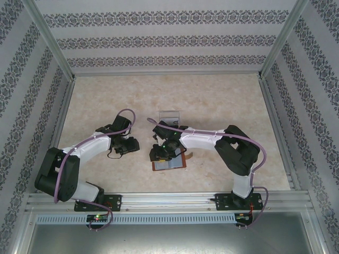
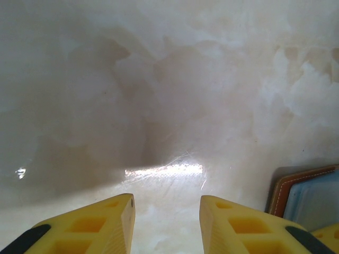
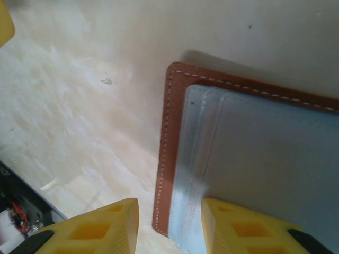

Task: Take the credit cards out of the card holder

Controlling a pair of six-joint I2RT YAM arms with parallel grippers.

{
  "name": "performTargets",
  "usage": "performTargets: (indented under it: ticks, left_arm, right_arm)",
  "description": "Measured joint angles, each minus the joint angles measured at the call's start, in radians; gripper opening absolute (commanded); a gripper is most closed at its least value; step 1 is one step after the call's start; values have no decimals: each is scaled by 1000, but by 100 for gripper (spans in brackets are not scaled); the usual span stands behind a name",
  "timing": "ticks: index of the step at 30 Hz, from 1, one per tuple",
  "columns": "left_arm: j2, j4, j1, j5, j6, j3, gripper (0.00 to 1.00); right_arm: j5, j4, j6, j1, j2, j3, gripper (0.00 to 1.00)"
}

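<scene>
The card holder (image 1: pixel 170 164) lies open and flat on the table, reddish-brown leather with white stitching around a bluish-grey lining (image 3: pixel 201 137). My right gripper (image 3: pixel 168 211) hangs open just over its left edge: one yellow finger (image 3: pixel 106 227) is above bare table, the other (image 3: pixel 238 227) above the lining. A smooth pale grey face (image 3: pixel 270 164) covers most of the inside; I cannot tell whether it is one of the credit cards. My left gripper (image 2: pixel 167 203) is open over bare table, left of the card holder (image 2: pixel 304 193). In the top view it (image 1: pixel 130 146) sits apart from the right gripper (image 1: pixel 160 153).
A clear plastic tray (image 1: pixel 169 116) stands on the table just behind the right gripper. Patterned walls with metal rails (image 1: pixel 273 106) close in the marble-look tabletop (image 1: pixel 212 100). The arm bases are bolted to the front rail (image 1: pixel 169 201).
</scene>
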Motion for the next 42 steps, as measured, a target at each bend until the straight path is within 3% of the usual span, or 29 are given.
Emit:
performTargets:
  ticks: [18,42]
  left_arm:
    - [0,0,0,7,0,0,38]
    - [3,0,0,30,6,2,38]
  right_arm:
    - [266,-298,-36,46,-25,86,42]
    - [468,-508,-75,72,-25,172,48]
